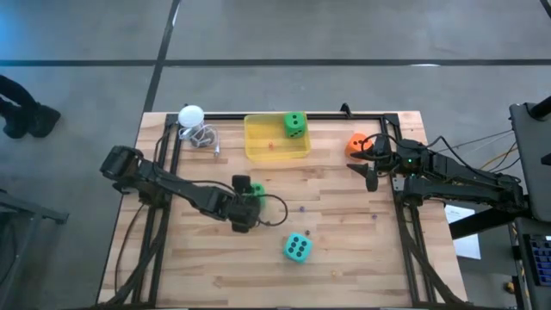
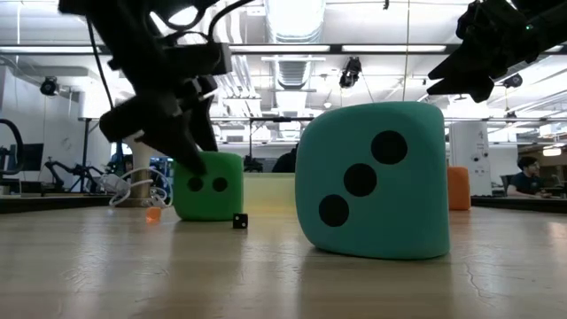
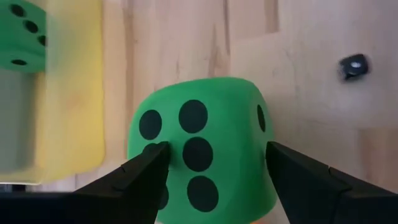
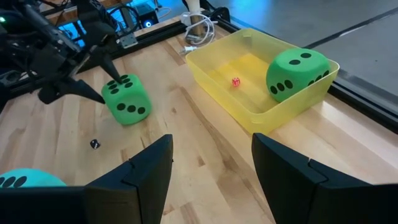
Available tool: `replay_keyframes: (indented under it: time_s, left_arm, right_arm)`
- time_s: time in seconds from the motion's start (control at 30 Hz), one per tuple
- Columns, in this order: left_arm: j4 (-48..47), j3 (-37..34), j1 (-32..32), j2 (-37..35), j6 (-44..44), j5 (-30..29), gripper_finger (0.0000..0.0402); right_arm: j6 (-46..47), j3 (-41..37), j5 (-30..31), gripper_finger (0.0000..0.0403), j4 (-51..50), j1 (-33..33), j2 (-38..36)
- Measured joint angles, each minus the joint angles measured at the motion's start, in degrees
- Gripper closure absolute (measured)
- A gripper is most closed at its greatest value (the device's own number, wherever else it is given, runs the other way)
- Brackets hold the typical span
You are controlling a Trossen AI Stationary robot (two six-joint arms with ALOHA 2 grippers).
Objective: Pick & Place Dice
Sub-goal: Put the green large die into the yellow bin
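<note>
One bright green die (image 3: 199, 155) rests on the wood table near its middle, also showing in the high view (image 1: 257, 189) and low view (image 2: 210, 186). My left gripper (image 3: 214, 158) is open, its fingers standing over the die's two opposite sides. A second green die (image 1: 294, 125) lies in the yellow tray (image 1: 258, 146). The teal die (image 1: 297, 248) sits toward the near edge, the orange die (image 1: 356, 144) at the far right. My right gripper (image 1: 372, 168) is open and raised beside the orange die. My left gripper comes at the green die from above, slanting from the table's left, one finger (image 3: 146, 168) over its several-pip face and the other (image 3: 292, 168) at its side edge (image 3: 264, 124). The die stands on the table. Whether the fingers touch it I cannot tell.
A white ball (image 1: 191, 114) with a coiled cable (image 1: 202, 135) lies at the far left corner. A tiny black cube (image 4: 94, 144) sits on the wood near the green die, and a small red one (image 4: 236, 81) in the tray. A black frame (image 1: 400, 185) borders the table.
</note>
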Motion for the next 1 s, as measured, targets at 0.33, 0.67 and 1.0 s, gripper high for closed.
replay_keyframes:
  time_s: [0.33, 0.67, 1.0]
  left_arm:
    - [7.1, -5.1, 0.1, -0.1, 0.1, -3.9, 0.0144]
    - [8.5, -6.6, 0.2, -0.1, 0.2, -3.3, 0.0255]
    - [8.2, -6.5, 0.3, -0.1, 3.2, -1.9, 0.0275]
  right_arm:
    - [0.0, 0.0, 0.0, 0.0188, 0.1, 0.0, 0.0]
    - [0.0, 0.0, 0.0, 0.0188, 0.4, 0.0, 0.0]
    - [0.3, 0.0, 0.0, 0.0188, 0.3, 0.0, 0.0]
